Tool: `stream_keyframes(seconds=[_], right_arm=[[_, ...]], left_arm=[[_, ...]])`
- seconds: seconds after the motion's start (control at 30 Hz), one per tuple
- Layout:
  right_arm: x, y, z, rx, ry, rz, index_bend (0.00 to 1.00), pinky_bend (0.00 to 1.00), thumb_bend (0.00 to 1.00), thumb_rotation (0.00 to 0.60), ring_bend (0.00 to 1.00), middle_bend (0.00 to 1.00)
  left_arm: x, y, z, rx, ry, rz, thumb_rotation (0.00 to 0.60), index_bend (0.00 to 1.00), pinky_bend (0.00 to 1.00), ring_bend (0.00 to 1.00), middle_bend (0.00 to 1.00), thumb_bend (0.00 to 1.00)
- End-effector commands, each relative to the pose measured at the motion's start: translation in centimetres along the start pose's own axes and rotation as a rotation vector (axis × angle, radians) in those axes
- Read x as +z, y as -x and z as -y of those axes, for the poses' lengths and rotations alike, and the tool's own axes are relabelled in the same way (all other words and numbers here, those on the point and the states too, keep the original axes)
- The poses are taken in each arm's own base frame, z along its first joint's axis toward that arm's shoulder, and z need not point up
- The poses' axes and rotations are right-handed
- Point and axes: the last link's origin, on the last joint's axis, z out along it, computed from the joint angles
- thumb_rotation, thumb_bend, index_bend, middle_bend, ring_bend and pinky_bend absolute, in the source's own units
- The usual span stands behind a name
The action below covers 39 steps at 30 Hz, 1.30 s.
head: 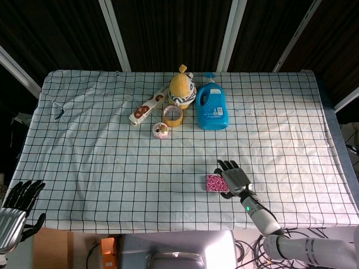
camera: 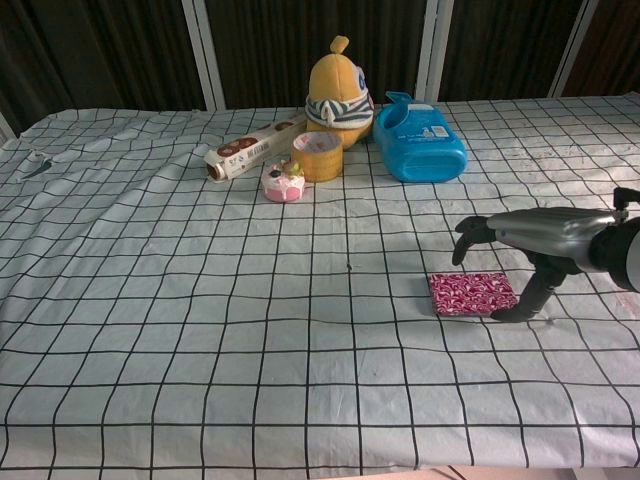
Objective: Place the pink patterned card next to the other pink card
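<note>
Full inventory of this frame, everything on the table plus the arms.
pink patterned card: 1, pink and white, flat on the cloth, front right
plush toy: 1, yellow, back centre
detergent bottle: 1, blue, lying right of the plush
tape roll: 1, tan, in front of the plush
wrapped roll: 1, white with brown print, left of the plush
small cake toy: 1, pink, in front of the tape
tablecloth: 1, white with black grid
right robot hand: grey and black, over the card's right edge
left robot hand: black, front left table edge, holding nothing
</note>
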Motion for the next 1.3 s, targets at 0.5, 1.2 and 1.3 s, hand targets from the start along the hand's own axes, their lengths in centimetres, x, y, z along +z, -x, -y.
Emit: stream_keyframes(seconds=[0.5,1.2,1.3], right_arm=[[0.35,0.33,0.08,-0.003,0.002,0.004,0.3,0.0,0.19,0.6,0.0,0.0],[0.56,0.27,0.17,0.024,0.01,-0.014,0.42,0.0,0.2,0.6,0.0,0.0],[0.39,-0.18,-0.04,0.04,0.011,-0.029,0.43,0.0,0.2,0.6,0.0,0.0]], left_arm=[[0.14,0.05,0.14,0.001,-0.004,0.006,0.6,0.0,0.0,0.0,0.07,0.43],[-0.02,-0.14,0.21,-0.008,0.0,0.0,0.6,0.0,0.0,0.0,0.07,0.43],[-0.08,-0.14,0.21,-0.008,0.0,-0.001,0.6,0.0,0.0,0.0,0.07,0.43]])
